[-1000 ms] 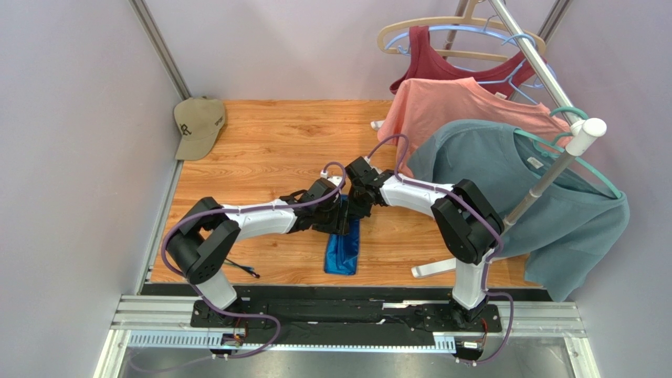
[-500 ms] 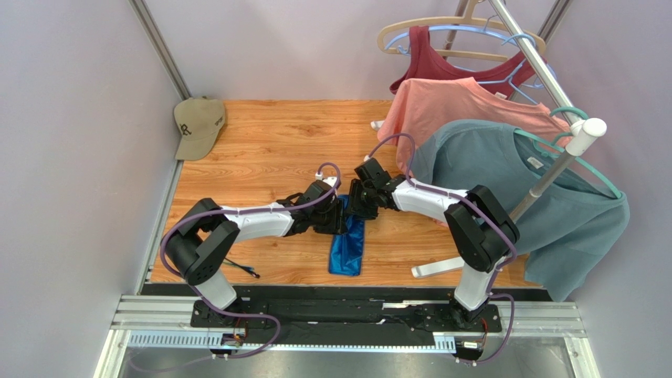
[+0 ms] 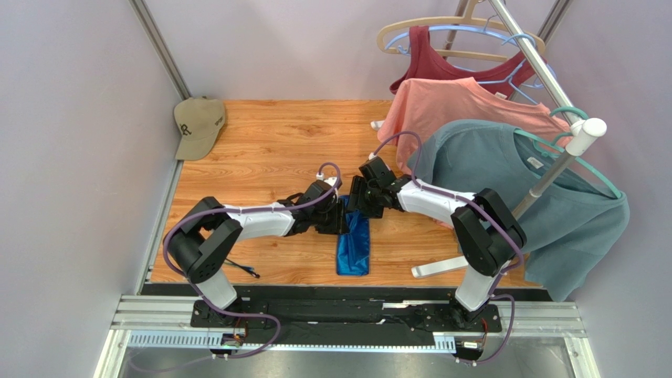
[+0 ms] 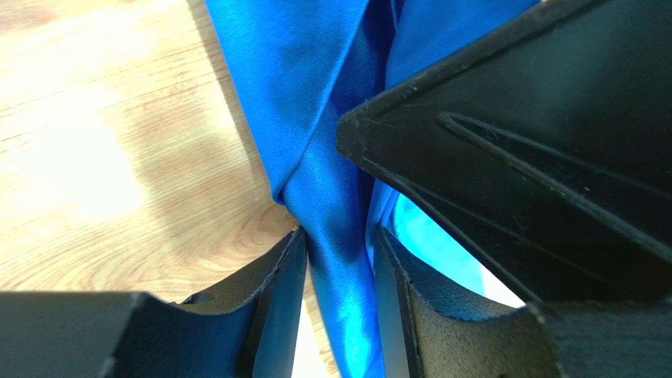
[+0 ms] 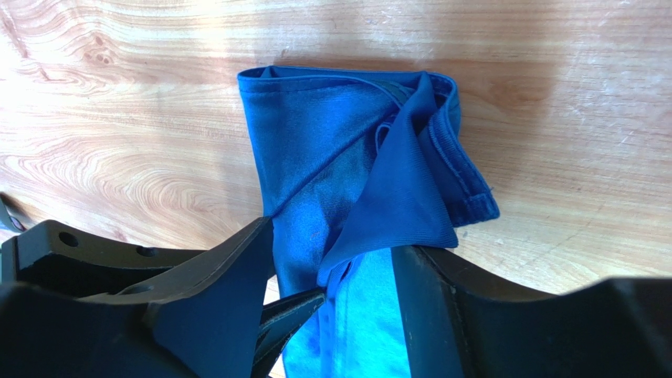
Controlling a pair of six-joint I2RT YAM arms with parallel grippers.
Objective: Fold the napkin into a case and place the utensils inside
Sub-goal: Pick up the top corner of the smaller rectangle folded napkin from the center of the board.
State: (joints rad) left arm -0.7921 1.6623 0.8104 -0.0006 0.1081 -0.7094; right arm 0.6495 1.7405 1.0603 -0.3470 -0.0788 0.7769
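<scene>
Two claws on the far end of the napkin (image 3: 352,244), mid-fold.
The left claw (image 4: 339,252) stands open around a fold of cloth; the right claw (image 5: 331,264) straddles it, and I cannot tell whether it grips. The narrow strip runs toward 6 o'clock from them. Both arms stretch low and inward, wrists almost meeting. Best to align the edges and tension the layers evenly before creasing.

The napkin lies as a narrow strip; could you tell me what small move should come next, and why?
Probably the right gripper should close on the far edge of the napkin: the cloth is already a narrow strip, its far end rumpled at the right gripper, and the utensils lie outside.
</scene>
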